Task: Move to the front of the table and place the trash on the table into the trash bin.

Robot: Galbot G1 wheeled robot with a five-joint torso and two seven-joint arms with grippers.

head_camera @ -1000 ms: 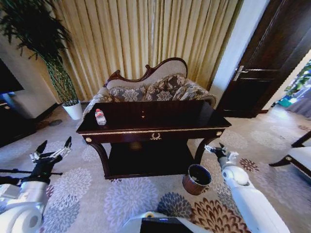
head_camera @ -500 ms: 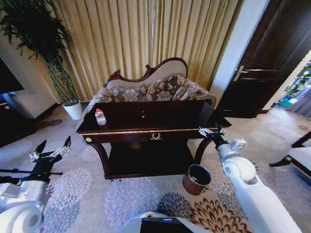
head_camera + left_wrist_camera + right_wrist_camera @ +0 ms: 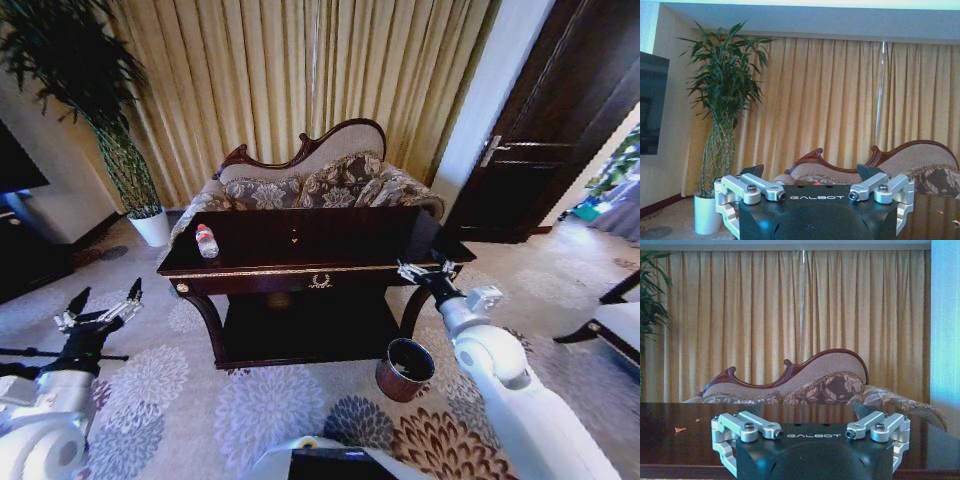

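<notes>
One dark glossy table (image 3: pixel 330 240) with gold trim is seen before a carved sofa (image 3: pixel 310 185) and tan curtains (image 3: pixel 300 80). Two pieces of trash are counted on it: one clear plastic bottle with a red cap (image 3: pixel 206 241), lying near the table's left end, and one tiny orange scrap (image 3: pixel 294 238), lying near the table's middle above the gold emblem. In the right wrist view the orange scrap (image 3: pixel 679 429) is seen on the polished top.

One reddish-brown trash bin (image 3: pixel 405 368) is placed on the patterned carpet (image 3: pixel 250 400), just beside the table's front right leg.

The right gripper (image 3: pixel 420 272) is held at the table's front right corner, above the bin, its jaws apart. The left gripper (image 3: pixel 98 310) is held over the carpet, well apart from the table's left end, its jaws spread and empty.

One potted bamboo (image 3: pixel 110 130) stands beyond the table's left end.
</notes>
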